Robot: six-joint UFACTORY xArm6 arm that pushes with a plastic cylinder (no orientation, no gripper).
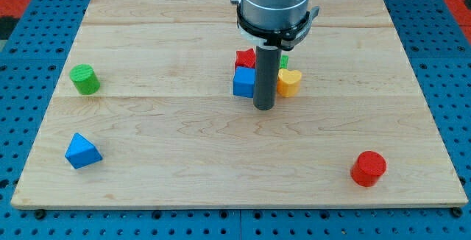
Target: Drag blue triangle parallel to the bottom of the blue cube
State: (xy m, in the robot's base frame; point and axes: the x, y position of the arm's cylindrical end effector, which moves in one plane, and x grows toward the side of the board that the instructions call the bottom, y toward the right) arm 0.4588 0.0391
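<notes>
The blue triangle (82, 152) lies near the board's bottom left. The blue cube (243, 82) sits near the board's middle, in a small cluster. My tip (264, 107) is at the end of the dark rod, just right of and slightly below the blue cube, far to the right of the blue triangle. The rod stands between the blue cube and a yellow heart-shaped block (289, 82).
A red block (246, 57) sits just above the blue cube and a green block (283, 61) peeks out behind the rod. A green cylinder (85, 79) stands at the left. A red cylinder (368, 168) stands at the bottom right. The wooden board (184, 26) lies on a blue perforated table.
</notes>
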